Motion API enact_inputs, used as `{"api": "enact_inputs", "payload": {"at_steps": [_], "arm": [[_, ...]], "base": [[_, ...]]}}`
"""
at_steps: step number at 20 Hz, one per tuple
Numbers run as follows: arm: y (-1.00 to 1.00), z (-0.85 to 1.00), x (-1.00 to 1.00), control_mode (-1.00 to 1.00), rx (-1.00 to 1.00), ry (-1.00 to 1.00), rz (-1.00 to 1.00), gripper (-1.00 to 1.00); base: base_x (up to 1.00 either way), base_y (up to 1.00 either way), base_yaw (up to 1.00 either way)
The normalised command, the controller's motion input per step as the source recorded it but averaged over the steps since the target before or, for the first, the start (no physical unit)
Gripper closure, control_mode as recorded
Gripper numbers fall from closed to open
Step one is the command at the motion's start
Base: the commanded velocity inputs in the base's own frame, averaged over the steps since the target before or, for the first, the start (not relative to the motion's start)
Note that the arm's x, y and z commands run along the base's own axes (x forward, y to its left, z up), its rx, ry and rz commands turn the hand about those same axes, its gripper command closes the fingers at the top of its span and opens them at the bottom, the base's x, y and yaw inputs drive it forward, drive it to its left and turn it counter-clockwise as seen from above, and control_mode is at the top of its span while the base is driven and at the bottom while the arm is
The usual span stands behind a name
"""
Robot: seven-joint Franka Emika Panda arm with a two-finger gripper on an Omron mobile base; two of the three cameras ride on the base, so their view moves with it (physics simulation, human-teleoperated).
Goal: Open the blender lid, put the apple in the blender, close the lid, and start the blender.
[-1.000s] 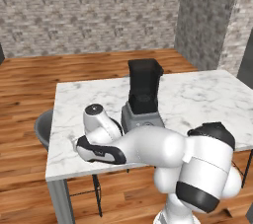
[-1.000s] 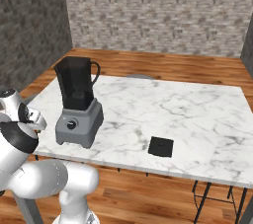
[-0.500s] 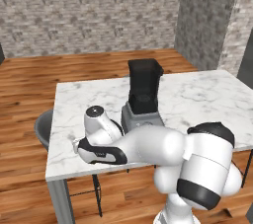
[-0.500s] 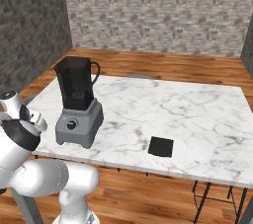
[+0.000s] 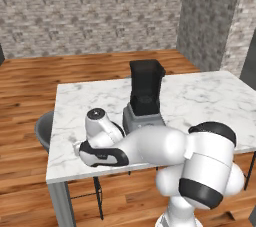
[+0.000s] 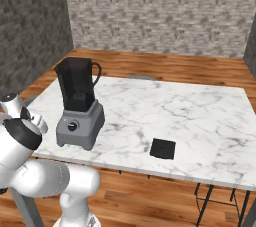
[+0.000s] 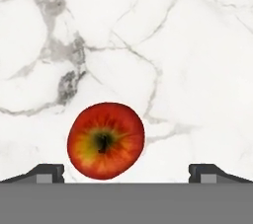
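A small red apple [image 7: 105,140] with a yellowish centre lies on the white marble table [image 7: 188,45], seen from straight above in the hand view. My gripper [image 7: 126,172] hangs over it, open, with a fingertip on either side and the apple nearer the left one. The blender [image 5: 145,102] [image 6: 78,106] stands behind my hand [image 5: 101,127], and its dark jar has no cover on top. The blender lid [image 6: 163,148], a flat black square, lies on the table well to the right of the blender.
My hand hovers near the table's front left edge [image 5: 65,173]. A grey round stool [image 5: 43,129] stands just off the table's left side, another stool [image 6: 140,77] behind the far edge. Brick walls enclose the wooden floor.
My hand has barely shifted over the apple. The gripper stays open, and the blender and lid have not moved.
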Motion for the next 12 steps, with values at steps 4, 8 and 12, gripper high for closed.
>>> {"api": "enact_inputs", "payload": {"at_steps": [4, 8, 12], "arm": [[0.19, -0.08, 0.08, -1.0, 0.0, 0.0, 0.0, -1.0], [0.18, -0.08, 0.09, -1.0, 0.0, 0.0, 0.0, -1.0], [0.02, -0.11, 0.02, -1.0, 0.0, 0.0, 0.0, -1.0]], "base": [[0.0, 0.0, 0.0], [0.0, 0.0, 0.0], [0.0, 0.0, 0.0]]}}
